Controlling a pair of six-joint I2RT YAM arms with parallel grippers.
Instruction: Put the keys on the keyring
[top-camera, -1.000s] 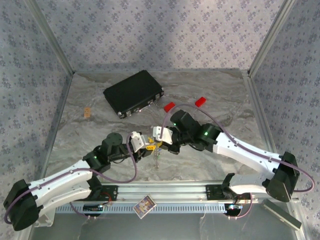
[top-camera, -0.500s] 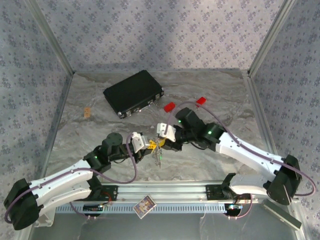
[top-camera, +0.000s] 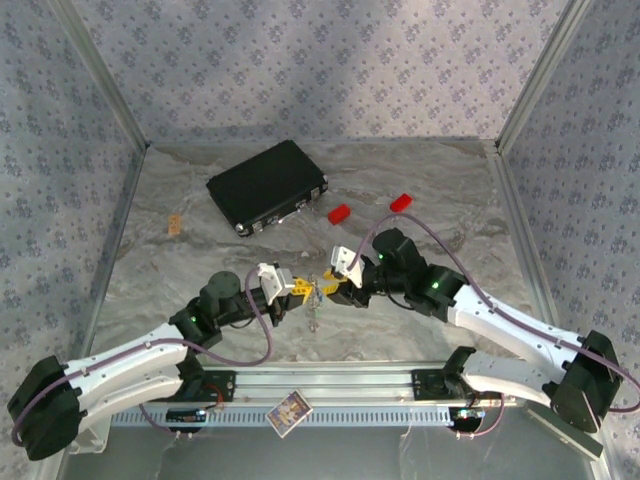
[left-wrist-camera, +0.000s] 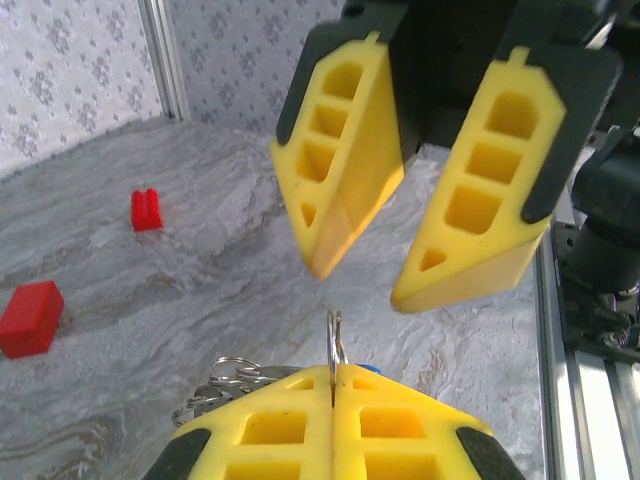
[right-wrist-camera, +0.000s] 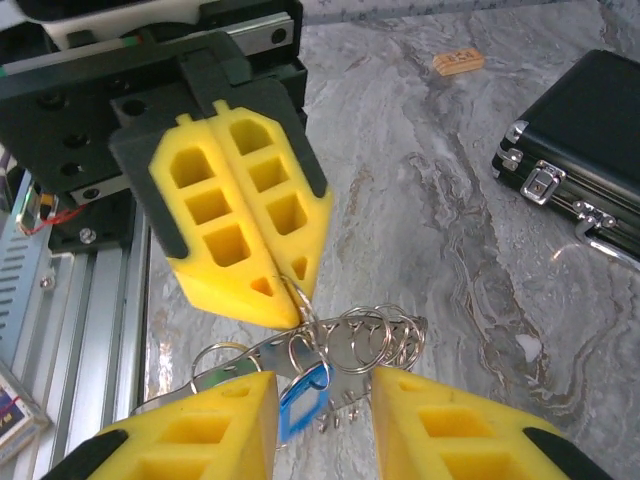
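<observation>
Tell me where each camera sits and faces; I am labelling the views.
Top external: above and behind, looking down at the table; both arms, left gripper and right gripper flanking the keyring.
Left wrist: on the left arm, facing the open right gripper; own shut fingers pinch the keyring.
Right wrist: on the right arm, facing the left gripper and black case; own fingers apart.
Both wrist views share the keyring.

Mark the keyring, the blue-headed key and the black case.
keyring (right-wrist-camera: 388, 335), right wrist view, on its overlapping silver coils.
blue-headed key (right-wrist-camera: 303, 395), right wrist view, on the blue plastic head.
black case (top-camera: 262, 183), top external view, on the middle of its lid.
</observation>
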